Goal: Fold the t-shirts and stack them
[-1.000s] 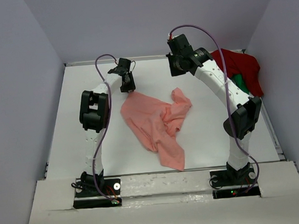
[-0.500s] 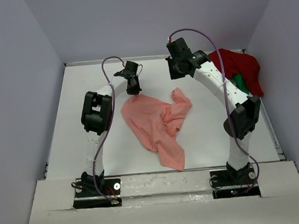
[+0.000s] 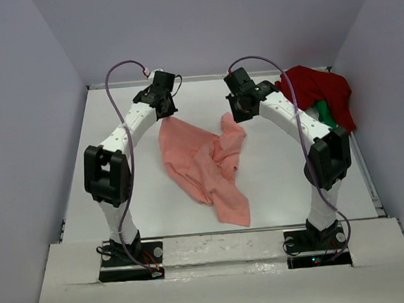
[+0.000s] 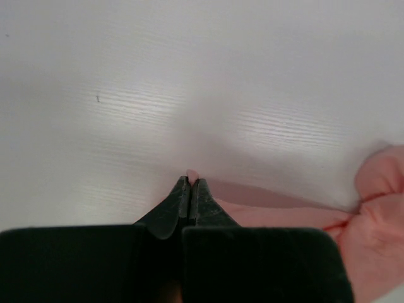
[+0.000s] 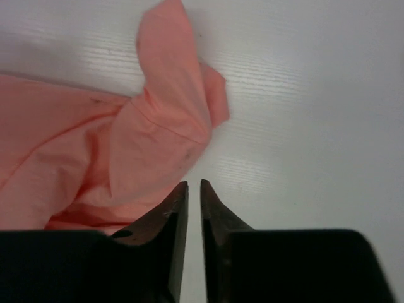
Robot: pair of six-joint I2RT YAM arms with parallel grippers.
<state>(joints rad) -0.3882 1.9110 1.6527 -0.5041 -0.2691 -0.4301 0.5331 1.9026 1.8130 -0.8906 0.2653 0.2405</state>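
Pinches corner of salmon-pink t-shirt [image 3: 199, 158] in fully closed left gripper [image 4: 190, 183], newly raised higher above bench [image 3: 276, 170]; holds right gripper [image 5: 194, 187] a slit apart, empty, sleeve just left, dragged leftward. Suggests spreading underway.

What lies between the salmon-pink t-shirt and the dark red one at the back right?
In the top view, bare table, with the right arm crossing above it. No other object lies between the salmon-pink t-shirt and the dark red t-shirt.
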